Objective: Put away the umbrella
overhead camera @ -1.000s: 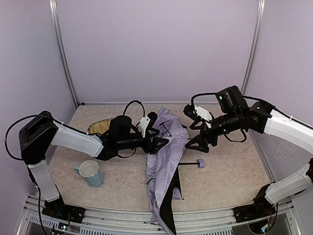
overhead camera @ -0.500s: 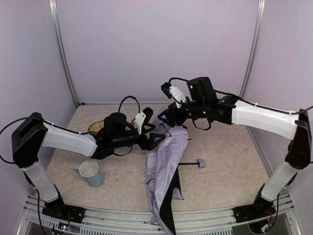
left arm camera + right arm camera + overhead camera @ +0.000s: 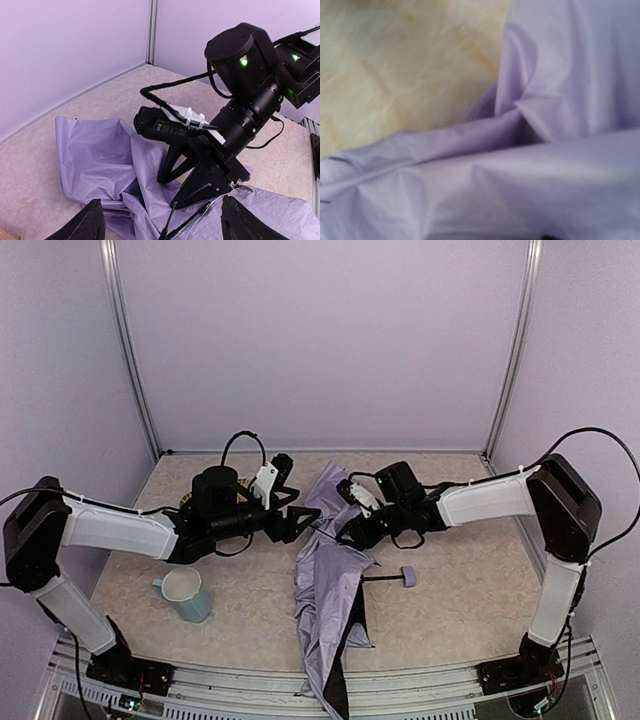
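**Supervisor:** Currently, where is the umbrella lying?

**Operator:** I am seeing the umbrella (image 3: 330, 590) lying collapsed on the table (image 3: 470, 600), between the two arms, with its lower fabric draping past the near edge. The top external view is showing the shaft (image 3: 385, 578) and handle knob (image 3: 409, 575) sticking out to the right. The left wrist view is showing part of the knob behind the right gripper.

**Supervisor:** And the grippers?

**Operator:** The left gripper (image 3: 300, 523) is hovering just beside the upper folds. The left wrist view is showing its fingers (image 3: 90, 222) spread wide and gripping nothing. The right gripper (image 3: 167, 192) is pointing down, with its tips at the fabric. The left wrist view is showing it from the side, but I cannot tell whether it is pinching cloth. The right wrist view is giving only close lavender folds and a patch of table, so I am not seeing its own fingers there.
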Motion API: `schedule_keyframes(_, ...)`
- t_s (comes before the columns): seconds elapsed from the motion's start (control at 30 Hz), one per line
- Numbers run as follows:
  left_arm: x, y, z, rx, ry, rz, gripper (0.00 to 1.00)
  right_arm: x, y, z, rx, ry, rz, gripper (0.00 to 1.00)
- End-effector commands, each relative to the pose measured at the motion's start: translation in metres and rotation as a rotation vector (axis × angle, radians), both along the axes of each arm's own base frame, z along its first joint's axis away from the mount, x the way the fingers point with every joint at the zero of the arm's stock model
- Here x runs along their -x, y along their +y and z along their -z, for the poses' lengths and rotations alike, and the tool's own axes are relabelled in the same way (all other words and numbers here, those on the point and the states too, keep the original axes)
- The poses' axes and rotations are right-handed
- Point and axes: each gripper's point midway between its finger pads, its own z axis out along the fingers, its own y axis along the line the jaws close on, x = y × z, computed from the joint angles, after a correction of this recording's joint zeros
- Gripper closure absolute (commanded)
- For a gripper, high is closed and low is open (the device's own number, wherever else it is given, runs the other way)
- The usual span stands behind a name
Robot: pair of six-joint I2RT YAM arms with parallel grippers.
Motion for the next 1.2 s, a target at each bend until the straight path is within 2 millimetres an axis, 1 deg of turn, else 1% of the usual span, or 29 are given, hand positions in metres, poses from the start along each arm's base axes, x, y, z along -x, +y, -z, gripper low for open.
schedule_keyframes(0.0,0.016,0.001,-0.005,-0.038,-0.037,0.041,0.24,0.004,0.007,0.016,-0.034,0.045,-0.086,0.5)
schedule_keyframes(0.13,0.04,-0.008,0.005,-0.123,-0.071,0.12,0.24,0.003,-0.004,0.04,0.068,0.07,-0.091,0.5)
schedule_keyframes(0.2,0.048,-0.012,0.012,-0.16,-0.072,0.146,0.25,0.001,-0.007,0.038,0.108,0.072,-0.092,0.5)
schedule_keyframes(0.27,0.061,-0.018,0.018,-0.183,-0.064,0.203,0.25,0.001,-0.005,0.02,0.1,0.05,-0.112,0.49)
schedule_keyframes(0.33,0.083,-0.025,0.026,-0.214,-0.063,0.296,0.25,0.0,-0.002,-0.008,0.07,0.007,-0.128,0.47)
schedule_keyframes(0.4,0.109,-0.03,0.04,-0.284,-0.08,0.385,0.22,-0.002,-0.001,-0.038,0.042,-0.043,-0.134,0.45)
schedule_keyframes(0.47,0.128,-0.03,0.056,-0.366,-0.099,0.449,0.19,-0.005,-0.003,-0.063,0.025,-0.075,-0.131,0.42)
schedule_keyframes(0.5,0.139,-0.029,0.065,-0.409,-0.092,0.482,0.18,-0.007,-0.005,-0.071,0.019,-0.084,-0.126,0.4)
schedule_keyframes(0.57,0.159,-0.028,0.072,-0.456,-0.1,0.547,0.16,-0.011,-0.007,-0.077,0.016,-0.09,-0.119,0.38)
schedule_keyframes(0.63,0.179,-0.029,0.074,-0.474,-0.114,0.607,0.15,-0.015,-0.007,-0.07,0.024,-0.084,-0.112,0.38)
schedule_keyframes(0.73,0.208,-0.031,0.078,-0.484,-0.132,0.683,0.13,-0.02,0.001,-0.041,0.042,-0.023,-0.12,0.39)
schedule_keyframes(0.8,0.219,-0.032,0.088,-0.506,-0.125,0.712,0.13,-0.024,0.006,-0.022,0.047,0.011,-0.12,0.39)
schedule_keyframes(0.87,0.227,-0.031,0.104,-0.547,-0.1,0.738,0.12,-0.028,0.012,-0.003,0.048,0.043,-0.12,0.4)
schedule_keyframes(0.93,0.232,-0.032,0.119,-0.573,-0.075,0.762,0.12,-0.028,0.015,0.02,0.057,0.092,-0.121,0.41)
schedule_keyframes(1.03,0.235,-0.034,0.142,-0.605,-0.046,0.787,0.12,-0.022,0.017,0.052,0.069,0.171,-0.127,0.43)
schedule_keyframes(1.1,0.229,-0.037,0.156,-0.639,-0.053,0.757,0.13,-0.016,0.015,0.067,0.079,0.206,-0.127,0.44)
schedule_keyframes(1.17,0.22,-0.041,0.162,-0.655,-0.08,0.708,0.18,-0.01,0.012,0.075,0.094,0.22,-0.129,0.44)
